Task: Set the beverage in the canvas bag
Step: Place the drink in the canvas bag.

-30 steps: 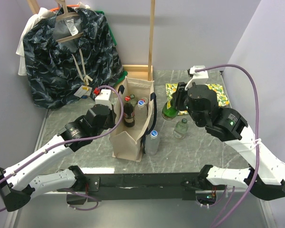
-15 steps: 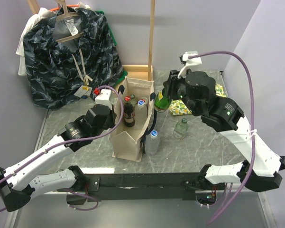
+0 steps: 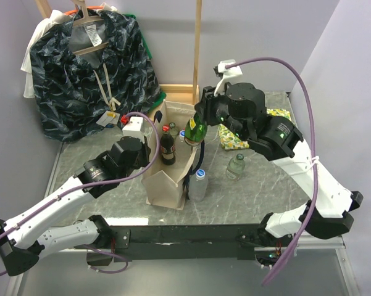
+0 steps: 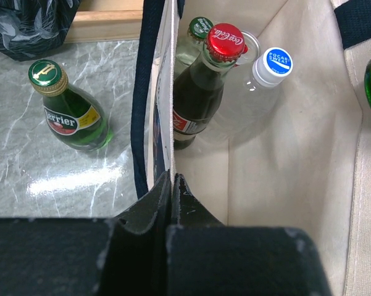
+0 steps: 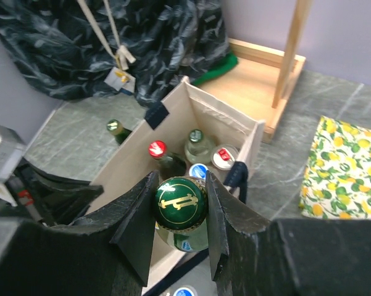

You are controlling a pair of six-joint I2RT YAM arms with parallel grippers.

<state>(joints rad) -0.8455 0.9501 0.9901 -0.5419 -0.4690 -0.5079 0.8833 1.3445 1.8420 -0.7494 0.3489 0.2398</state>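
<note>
Grey marble table (image 3: 265, 191) carries the canvas bag (image 3: 166, 185), with the left gripper (image 4: 171, 185) pinched together on its near left wall. A blue-capped clear bottle (image 3: 199, 185) stands against the bag's right side, and a small glass bottle (image 3: 236, 166) stands further right. Inside, a cola bottle (image 4: 200, 92) and a water bottle (image 4: 259, 92) crowd the far end. Above the bag's open top, near its right rim, the right gripper (image 5: 181, 185) is clamped on the green bottle (image 5: 181, 206). A Perrier bottle (image 4: 71, 111) stands left of the bag. Beyond lie a lemon-print cloth (image 5: 342, 166) and a dark garment (image 3: 80, 80).
</note>
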